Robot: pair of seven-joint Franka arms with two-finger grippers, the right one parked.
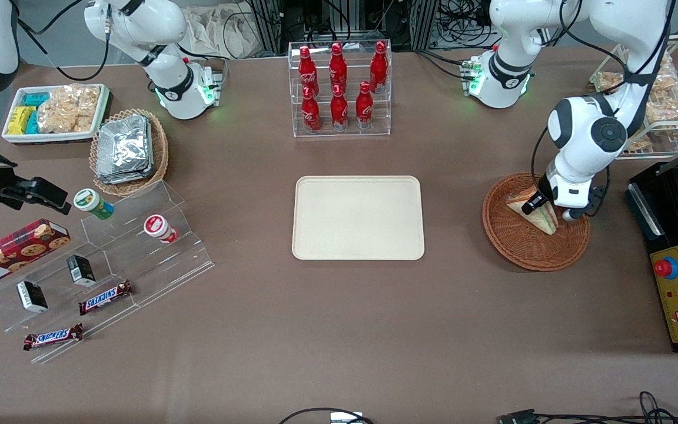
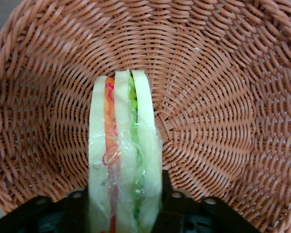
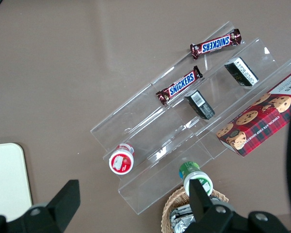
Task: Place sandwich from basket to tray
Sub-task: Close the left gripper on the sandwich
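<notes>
Clearly, fingers [image 2: 76,206] are closing on the layered, clear-wrapped sandwich [image 2: 123,160].

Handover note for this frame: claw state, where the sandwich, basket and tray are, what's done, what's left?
Claw: down in the basket, closing on the sandwich, fingers on either side of it.
Sandwich: in the basket, not clearly lifted.
Tray: mid-table, toward the parked arm from the basket, nothing on it.
Done: reach.
Left: finish grasp, lift, carry to tray, release.
</notes>
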